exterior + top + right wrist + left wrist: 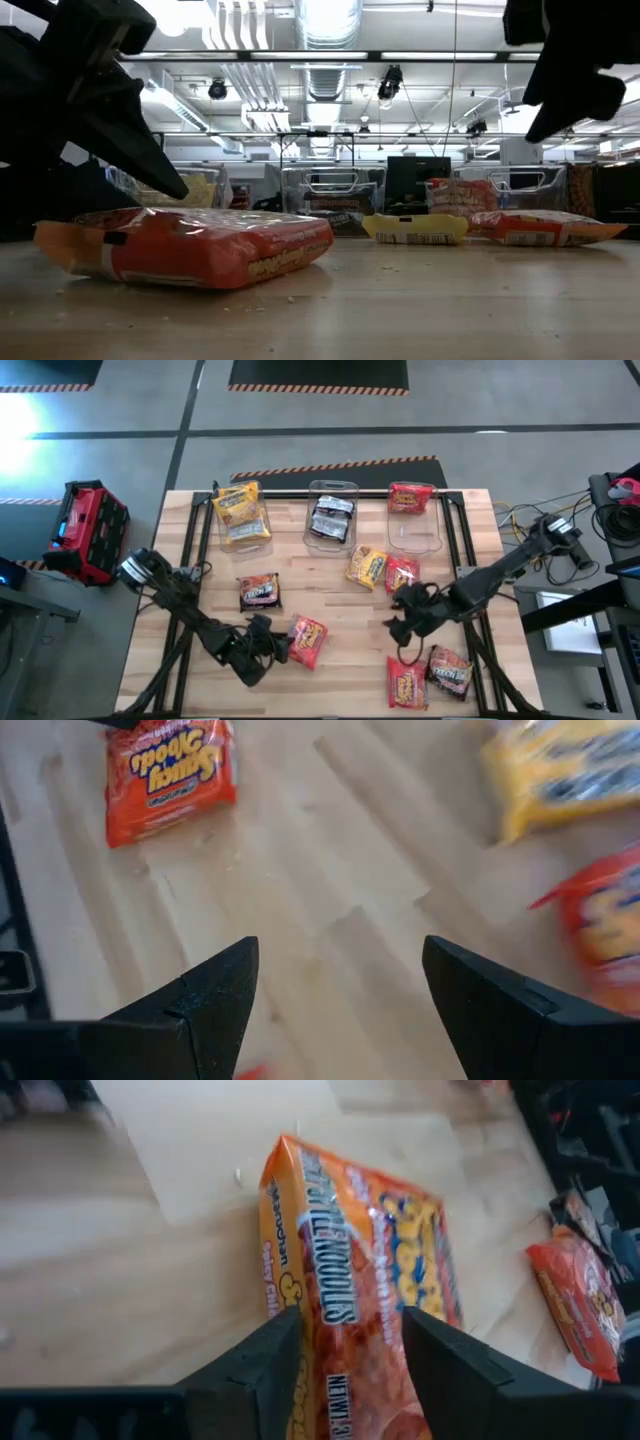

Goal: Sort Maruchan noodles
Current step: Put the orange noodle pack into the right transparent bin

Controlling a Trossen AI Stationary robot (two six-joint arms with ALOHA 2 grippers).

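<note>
Lying flat on the wooden table (330,690), a red packet (308,641) sits at the near-left, and the left gripper (272,647) has its two dark fingers (262,1365) set either side of the packet's end. In the left wrist view the wrapper fills the gap between them, and the fingers are opening, not pinching it, with the packet resting on the wood in the low view.

Other packets are spread around it. A dark one (259,592) lies just behind the red packet. Near the middle, a yellow packet (366,566) and a second red one (402,573) lie touching. At the near-right corner a third red packet (406,685) lies beside another dark one (450,673).

Along the far edge stand three clear bins: the left bin (241,532) holds yellow noodles (237,506), the middle bin (331,488) holds dark noodles (332,518), and the right bin (414,536) holds red noodles (410,497).

The right gripper (400,618) hangs over bare wood between the centre pair and the near-right pair, its jaws spread wide and holding nothing.

Off the table to the left sits a red and black case (85,532).
</note>
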